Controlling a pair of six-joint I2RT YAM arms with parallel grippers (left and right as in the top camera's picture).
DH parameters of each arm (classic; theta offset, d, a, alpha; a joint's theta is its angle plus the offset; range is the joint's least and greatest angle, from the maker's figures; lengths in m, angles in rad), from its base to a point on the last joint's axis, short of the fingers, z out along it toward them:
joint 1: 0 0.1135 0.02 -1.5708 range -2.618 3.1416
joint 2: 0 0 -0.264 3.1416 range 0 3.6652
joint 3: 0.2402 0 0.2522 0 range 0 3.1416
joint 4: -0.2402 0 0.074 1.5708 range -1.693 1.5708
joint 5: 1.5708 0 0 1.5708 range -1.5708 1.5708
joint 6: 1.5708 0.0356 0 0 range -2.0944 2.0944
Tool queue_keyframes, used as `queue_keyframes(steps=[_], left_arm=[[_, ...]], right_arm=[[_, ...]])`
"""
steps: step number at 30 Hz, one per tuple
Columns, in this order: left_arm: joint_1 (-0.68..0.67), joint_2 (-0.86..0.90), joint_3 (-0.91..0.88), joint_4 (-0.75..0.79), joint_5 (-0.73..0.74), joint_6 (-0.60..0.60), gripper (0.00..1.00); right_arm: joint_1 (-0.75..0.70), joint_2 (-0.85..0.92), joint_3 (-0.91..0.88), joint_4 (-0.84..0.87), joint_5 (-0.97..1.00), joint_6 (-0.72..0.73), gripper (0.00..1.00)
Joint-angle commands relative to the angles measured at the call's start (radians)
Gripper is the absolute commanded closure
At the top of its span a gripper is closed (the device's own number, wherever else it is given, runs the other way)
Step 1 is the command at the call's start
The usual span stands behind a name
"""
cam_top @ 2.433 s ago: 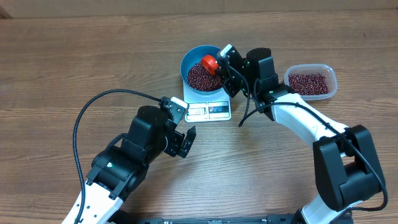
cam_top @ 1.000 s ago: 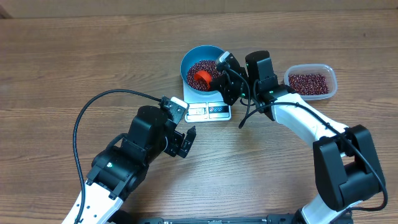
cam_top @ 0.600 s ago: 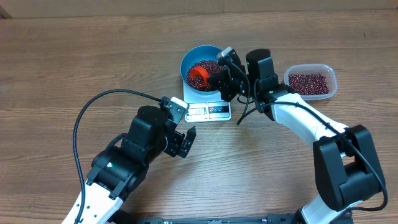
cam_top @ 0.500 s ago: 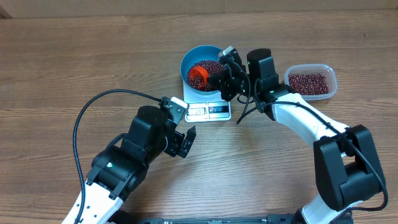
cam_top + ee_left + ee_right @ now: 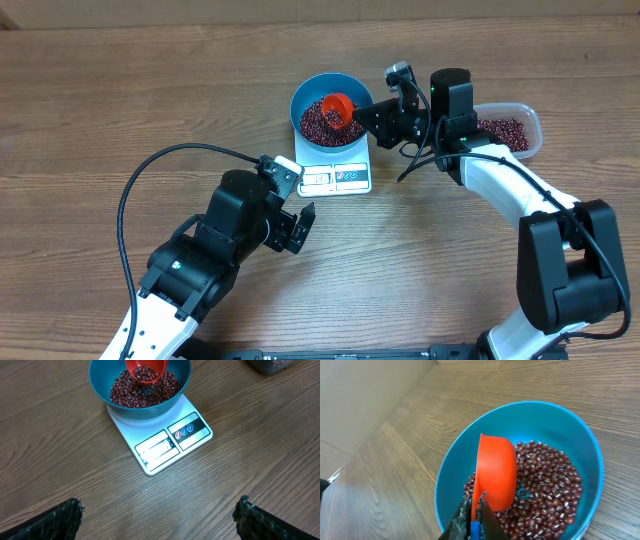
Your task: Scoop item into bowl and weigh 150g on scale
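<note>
Right gripper [image 5: 475, 516] is clenching the red scoop [image 5: 495, 477] at its near end. The scoop is hanging just ahead of the fingers, over the beans [image 5: 545, 485] in the blue bowl [image 5: 570, 420]. The bowl is sitting on the scale [image 5: 170, 442], directly ahead of the left gripper [image 5: 160, 520], whose jaws are standing wide apart, grasping nothing.

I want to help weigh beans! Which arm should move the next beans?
Right. The right gripper is shut on the red scoop, holding beans above the blue bowl. The left gripper is open, empty, back from the scale.
</note>
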Motion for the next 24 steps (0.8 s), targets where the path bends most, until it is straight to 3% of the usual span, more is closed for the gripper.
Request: queue_keyframes(steps=[1, 10, 18, 24], left_arm=[[-0.006, 0.002, 0.000, 0.003, 0.011, -0.016, 0.00], [-0.006, 0.002, 0.000, 0.003, 0.011, -0.016, 0.00], [-0.006, 0.002, 0.000, 0.003, 0.011, -0.016, 0.01], [-0.006, 0.002, 0.000, 0.003, 0.011, -0.016, 0.00]], right_arm=[[0.003, 0.003, 0.026, 0.010, -0.028, 0.010, 0.96], [0.003, -0.016, 0.026, 0.008, -0.032, -0.016, 0.96], [0.012, -0.051, 0.026, -0.015, -0.020, -0.190, 0.96], [0.012, -0.051, 0.026, -0.024, 0.112, -0.352, 0.96]])
